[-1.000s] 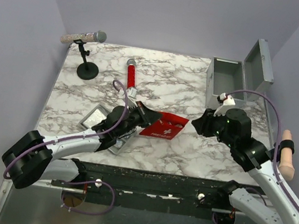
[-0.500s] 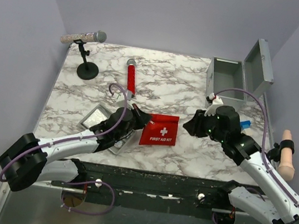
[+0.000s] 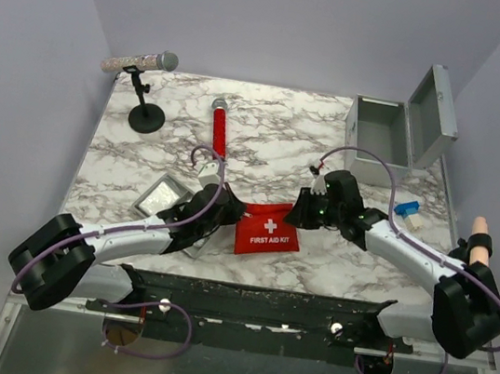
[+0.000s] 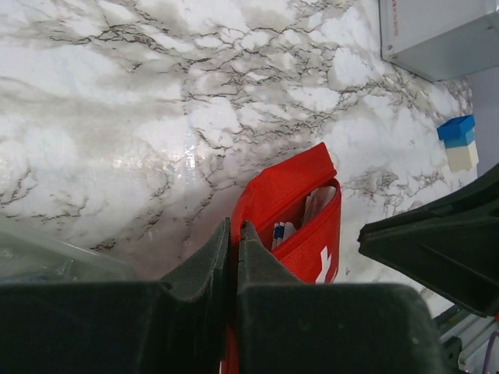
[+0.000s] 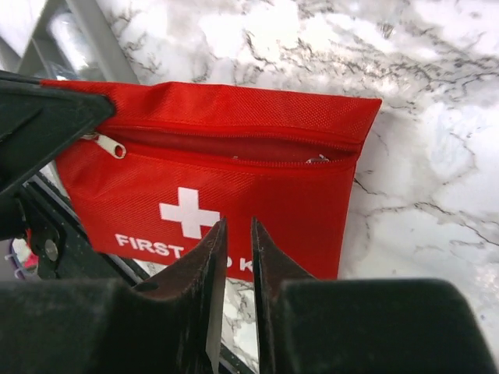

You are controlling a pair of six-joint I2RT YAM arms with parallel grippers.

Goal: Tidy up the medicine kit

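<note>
Medicine kit (image 3: pixel 380 136): far right corner of counter (image 3: pixel 284 145), lid up, we judged ready for contents. First-aid pouch (image 3: pixel 267 230): near edge, centre, zip open. Left tool (image 3: pixel 232 214) pinched pouch's left end, likely steadying it. Right tool (image 3: pixel 298 216) nearly pressed together over pouch front; grip we could not tell.

High view over whole table (image 3: pixel 284 145), two wrist views close, angled down, all sharing red pouch (image 3: pixel 267 230)

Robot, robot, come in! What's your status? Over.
Left gripper shut on red pouch, left edge. Right gripper nearly closed at pouch, grip unclear. Metal box open, far right. Small blue block near it.
</note>
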